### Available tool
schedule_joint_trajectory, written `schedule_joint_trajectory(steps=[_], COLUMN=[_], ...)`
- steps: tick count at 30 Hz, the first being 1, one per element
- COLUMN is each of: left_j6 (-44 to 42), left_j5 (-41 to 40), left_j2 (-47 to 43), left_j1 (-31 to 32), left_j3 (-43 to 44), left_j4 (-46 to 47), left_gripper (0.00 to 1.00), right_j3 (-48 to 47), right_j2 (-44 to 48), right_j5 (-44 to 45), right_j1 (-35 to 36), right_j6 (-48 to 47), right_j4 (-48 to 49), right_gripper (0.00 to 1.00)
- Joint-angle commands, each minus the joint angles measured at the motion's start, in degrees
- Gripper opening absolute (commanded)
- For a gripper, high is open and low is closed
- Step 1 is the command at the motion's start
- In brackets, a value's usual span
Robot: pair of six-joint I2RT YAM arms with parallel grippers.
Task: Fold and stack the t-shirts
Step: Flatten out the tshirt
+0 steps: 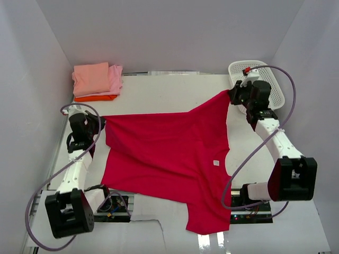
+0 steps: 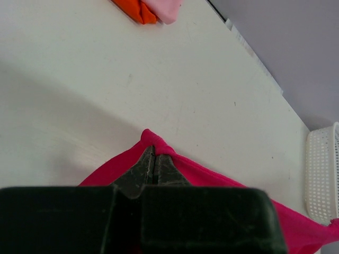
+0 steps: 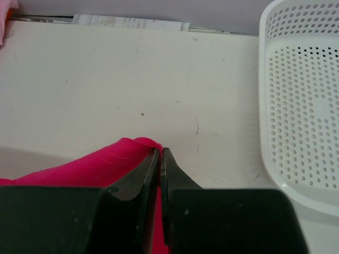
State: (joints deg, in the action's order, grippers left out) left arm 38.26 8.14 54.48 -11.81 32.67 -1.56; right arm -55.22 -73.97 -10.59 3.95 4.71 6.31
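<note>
A large crimson-red t-shirt [image 1: 169,153] is stretched across the table between both arms. My left gripper [image 1: 97,123] is shut on its left corner; the left wrist view shows red cloth [image 2: 153,140] bunched at the tips of my left gripper [image 2: 154,152]. My right gripper [image 1: 233,95] is shut on the far right corner, with red cloth [image 3: 106,161] pinched in the right gripper [image 3: 160,153]. One sleeve hangs over the near table edge [image 1: 204,222]. A stack of folded salmon-pink [image 1: 91,78], light pink [image 1: 115,78] and orange [image 1: 95,98] t-shirts sits at the far left corner.
A white lattice basket [image 1: 273,84] stands at the far right, just beside my right gripper, and its rim [image 3: 265,106] shows in the right wrist view. White walls close in the left, back and right sides. Cables loop beside both arms.
</note>
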Motion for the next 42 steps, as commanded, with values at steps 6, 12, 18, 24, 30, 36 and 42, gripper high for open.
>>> schedule_joint_trajectory(steps=[6, 12, 18, 24, 30, 36, 42], left_j6=[-1.17, -2.93, -4.60, -5.74, -6.79, -7.41, -8.02], left_j5=[-11.13, -10.25, -10.60, -10.87, -11.66, -11.13, -12.71], left_j2=[18.11, 29.62, 38.05, 44.65, 51.33, 53.97, 53.89], left_j1=[10.32, 10.50, 10.76, 10.85, 13.66, 13.66, 13.66], left_j3=[8.81, 15.93, 22.61, 25.42, 28.24, 30.09, 30.44], left_j4=[10.34, 12.11, 12.02, 13.69, 15.62, 15.54, 15.63], left_gripper=[0.00, 0.00, 0.00, 0.00, 0.00, 0.00, 0.00], right_j3=[-12.97, -20.09, -28.09, -33.01, -38.63, -44.44, -51.99], right_j2=[-14.43, -24.35, -32.98, -40.44, -47.91, -52.06, -55.83], right_j5=[1.01, 0.22, -1.01, -2.42, -2.59, -1.81, -0.22], right_j1=[0.71, 0.71, 0.63, 1.33, 2.47, 3.88, 4.67], right_j6=[-2.69, -3.21, -3.74, -3.74, -4.45, -6.99, -8.22], right_j4=[5.38, 4.34, 2.49, 1.87, -0.41, -3.75, -6.22], right_gripper=[0.08, 0.08, 0.08, 0.08, 0.08, 0.08, 0.08])
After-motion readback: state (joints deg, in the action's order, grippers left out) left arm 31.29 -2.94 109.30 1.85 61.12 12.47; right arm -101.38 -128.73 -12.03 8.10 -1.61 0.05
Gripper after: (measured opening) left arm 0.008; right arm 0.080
